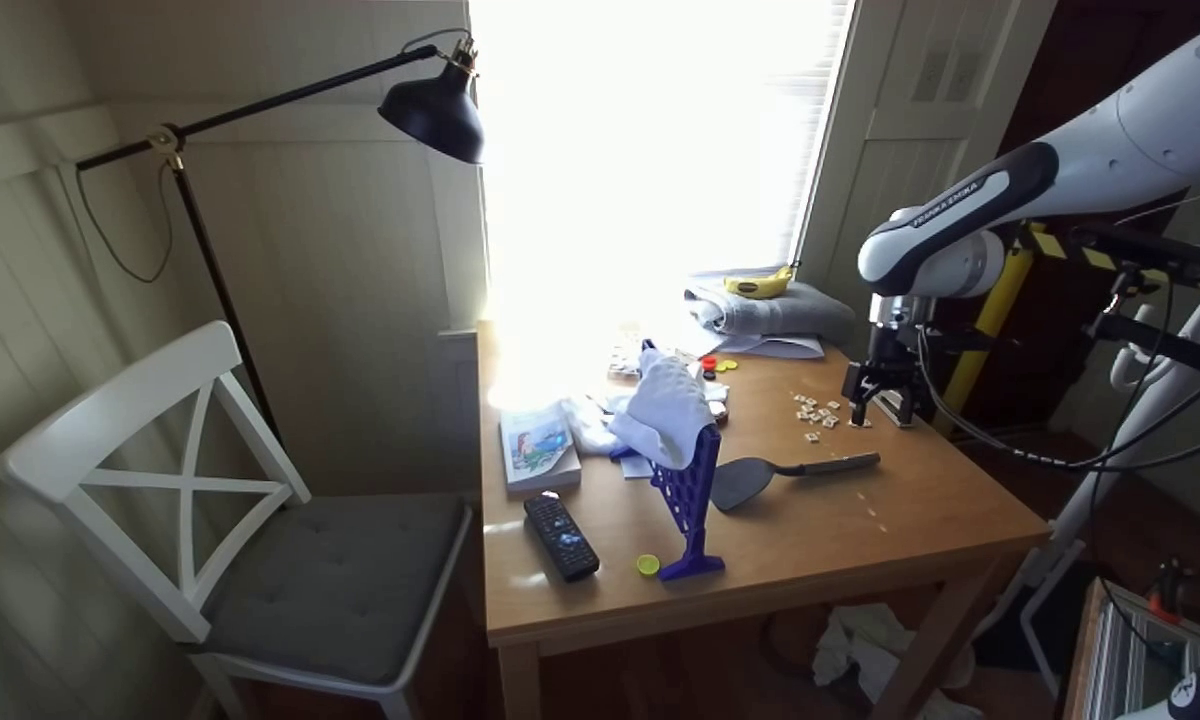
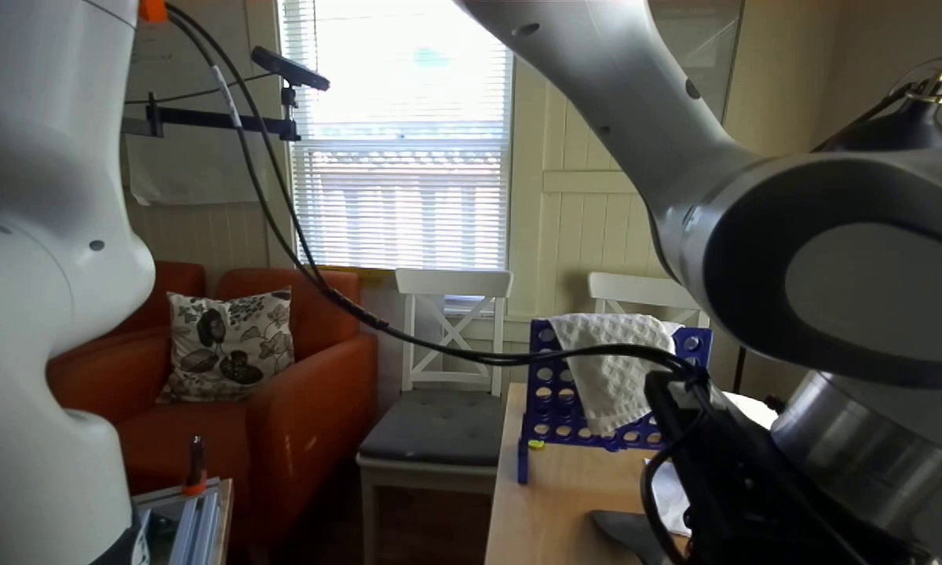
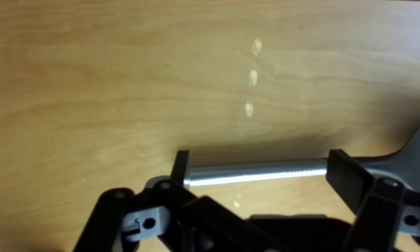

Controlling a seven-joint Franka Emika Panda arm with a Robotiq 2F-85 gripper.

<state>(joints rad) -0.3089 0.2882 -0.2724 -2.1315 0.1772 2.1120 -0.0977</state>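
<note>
Over the tabletop [image 3: 126, 87], fingers [image 3: 346, 178] partly hide a spatula [image 3: 259, 171] cropped in wrist view.

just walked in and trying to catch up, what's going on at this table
A Franka Emika robot arm has its gripper over the wooden table, open and holding nothing. In the wrist view, the handle of a dark spatula shows between the spread fingers, not gripped. Small pale tiles lie scattered near the gripper, and a white waffle-weave cloth hangs over a blue Connect Four frame.
</note>
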